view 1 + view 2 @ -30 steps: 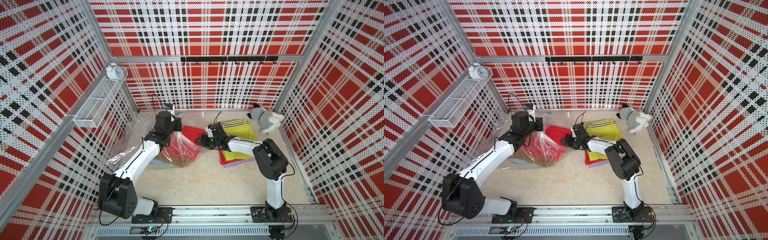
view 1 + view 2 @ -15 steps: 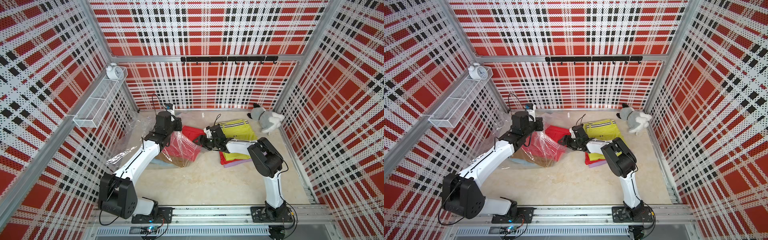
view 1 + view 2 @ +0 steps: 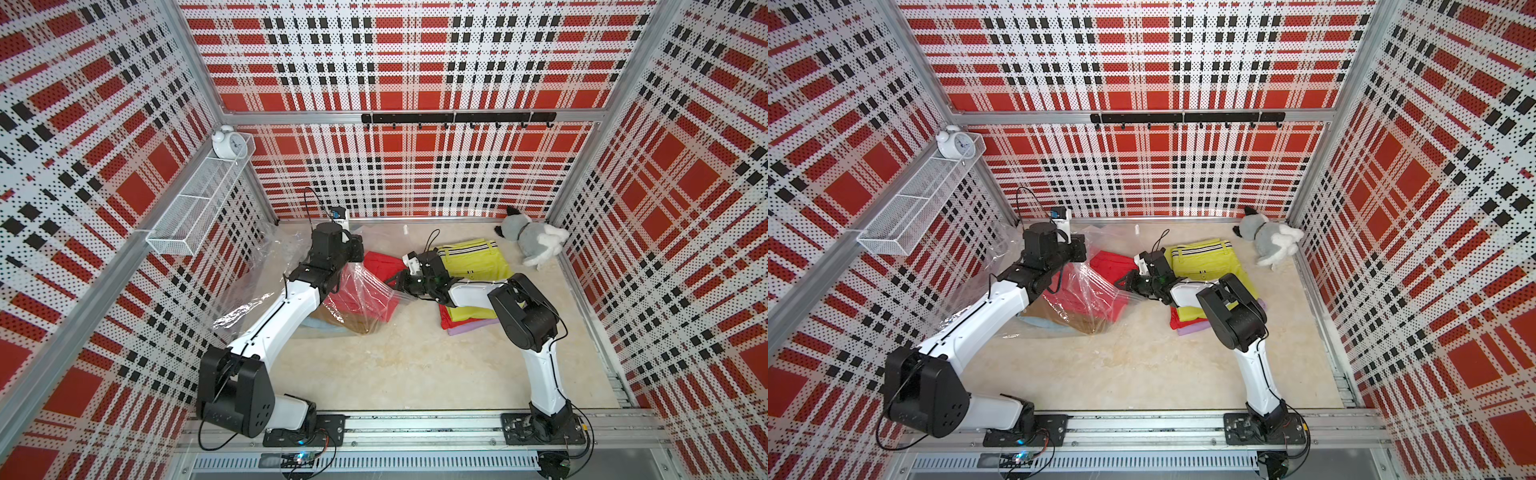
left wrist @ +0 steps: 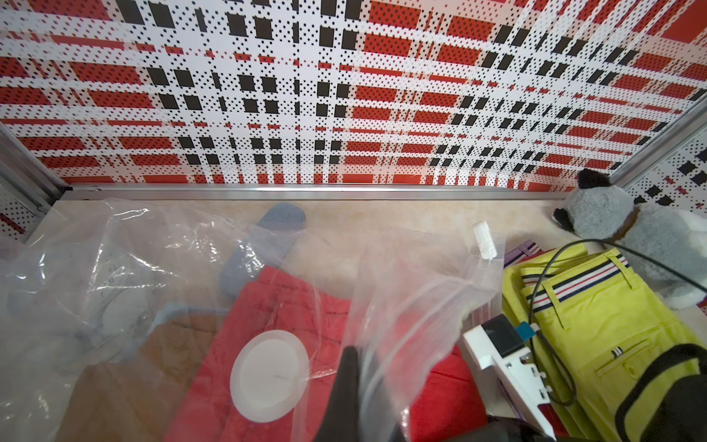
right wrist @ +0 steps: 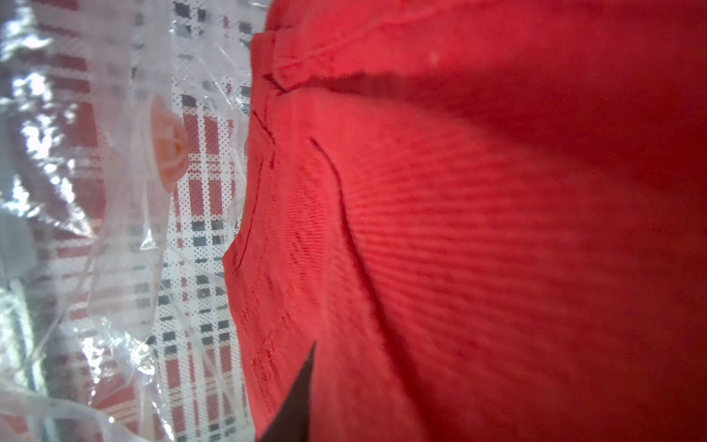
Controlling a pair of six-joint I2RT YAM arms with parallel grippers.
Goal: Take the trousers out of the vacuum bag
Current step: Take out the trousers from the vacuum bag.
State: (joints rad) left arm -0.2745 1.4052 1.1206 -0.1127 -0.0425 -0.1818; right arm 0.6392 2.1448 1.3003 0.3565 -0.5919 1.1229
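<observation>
**Bag:** large crinkly transparent plastic vacuum bag [image 3: 266, 270], lying on the left half of the beige tabletop [image 3: 415, 365]. Its round white valve cap [image 4: 269, 377] is facing up.

**Left end effector** [image 3: 358, 254]: clamping shut on the bag's upper sheet and holding it raised like a tent.

**Contents,** blurred by glare and creases:
- red folded trousers [image 3: 359, 297] are lying on top
- mustard brown trousers [image 3: 353, 326] and light blue trousers [image 3: 322, 326] are peeking out beneath
- a grey-blue cloth [image 4: 264, 239] is showing at the back, too veiled to identify

**Right end effector** [image 3: 397, 283]: sitting at the bag's mouth against the red cloth. Its wrist view is filling with red fabric, so I cannot tell the finger spacing.

**Outside the bag:** yellow-green folded trousers [image 3: 473, 259] are topping a stack. The right arm is partly covering its lilac bottom layer [image 3: 473, 329].
</observation>
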